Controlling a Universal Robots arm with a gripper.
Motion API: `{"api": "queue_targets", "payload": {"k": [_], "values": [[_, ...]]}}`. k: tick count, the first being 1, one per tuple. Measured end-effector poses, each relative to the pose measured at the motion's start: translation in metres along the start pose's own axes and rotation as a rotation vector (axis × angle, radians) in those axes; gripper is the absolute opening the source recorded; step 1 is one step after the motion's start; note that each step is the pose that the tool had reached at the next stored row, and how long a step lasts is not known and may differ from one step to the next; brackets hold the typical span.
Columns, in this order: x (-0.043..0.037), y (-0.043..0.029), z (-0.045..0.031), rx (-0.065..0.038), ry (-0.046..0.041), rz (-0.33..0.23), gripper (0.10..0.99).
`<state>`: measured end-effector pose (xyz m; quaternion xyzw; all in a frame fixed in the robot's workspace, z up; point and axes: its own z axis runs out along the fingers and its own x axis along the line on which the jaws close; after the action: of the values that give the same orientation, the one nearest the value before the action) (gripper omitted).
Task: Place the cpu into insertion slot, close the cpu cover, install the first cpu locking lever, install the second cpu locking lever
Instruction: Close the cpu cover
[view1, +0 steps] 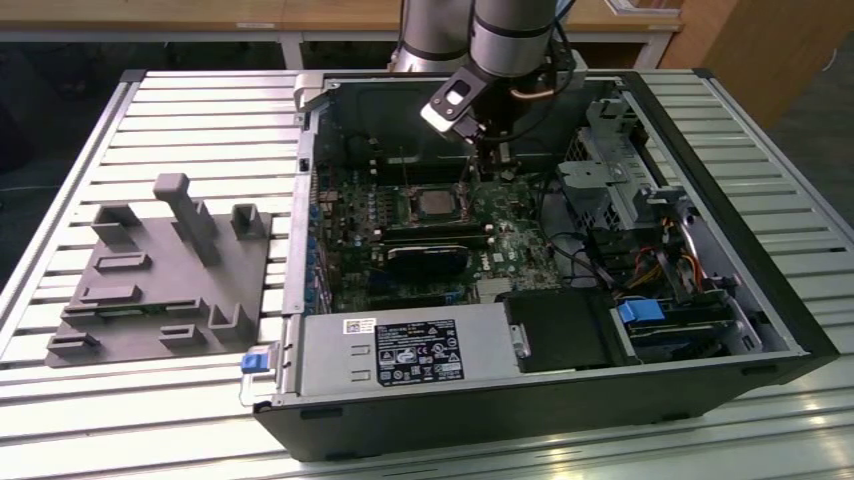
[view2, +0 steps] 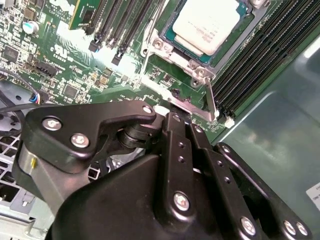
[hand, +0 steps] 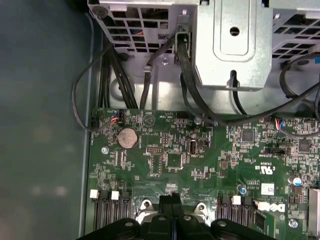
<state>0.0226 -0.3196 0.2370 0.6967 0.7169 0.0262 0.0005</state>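
Observation:
The cpu (view1: 435, 203) (view2: 207, 22), a silvery square chip, lies in the insertion slot (view1: 410, 189) on the green board inside the open computer case. The cpu cover (view2: 155, 46), a thin metal frame, lies down around the chip. A thin metal locking lever (view2: 195, 107) runs along the socket's edge, just in front of my fingertips. My gripper (view1: 494, 168) (view2: 172, 116) (hand: 171, 199) hangs over the board beside the socket, on the exterior view's right of the chip. Its black fingers (hand: 166, 201) are pressed together, with their tips at the lever bar.
Long black memory slots (view2: 250, 60) flank the socket. An upright circuit card sits just in front of it, then the power supply (view1: 400, 355). A metal drive cage (view1: 614, 180) and loose cables (hand: 190, 85) stand close by. A grey fixture tray (view1: 160, 270) lies outside the case.

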Motion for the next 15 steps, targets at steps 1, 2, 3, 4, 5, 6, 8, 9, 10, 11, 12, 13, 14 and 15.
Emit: {"api": "queue_targets", "payload": {"k": [1, 2, 3, 4, 5, 6, 8, 9, 10, 11, 12, 13, 14, 15], "values": [[0.0, -0.0004, 0.0, 0.0, 0.0, 0.0, 0.106], [0.0, -0.0007, 0.0, 0.0, 0.0, 0.0, 0.106], [0.0, -0.0011, 0.0, 0.0, 0.0, 0.0, 0.106], [0.0, -0.0015, 0.0, 0.0, 0.0001, 0.0, 0.106], [0.0, -0.0021, 0.0, 0.0, 0.0001, 0.0, 0.106], [0.0, -0.003, 0.0, 0.0, 0.0002, 0.0, 0.106], [0.0001, -0.0052, 0.0, 0.0, 0.0001, 0.0, 0.106], [0.0001, -0.0062, 0.0, 0.0, 0.0001, 0.0, 0.106], [0.0001, -0.0071, 0.0, 0.0, 0.0001, 0.0, 0.106], [0.0001, -0.0083, 0.0, 0.0, 0.0001, 0.0, 0.106], [0.0002, -0.0094, 0.0, 0.0, 0.0001, 0.0, 0.106], [0.0002, -0.0103, 0.0, 0.0, 0.0001, 0.0, 0.106], [0.0002, -0.0111, 0.0, 0.0, 0.0, 0.0, 0.106], [0.0002, -0.0117, 0.0, 0.0, 0.0, 0.0, 0.106]]}}
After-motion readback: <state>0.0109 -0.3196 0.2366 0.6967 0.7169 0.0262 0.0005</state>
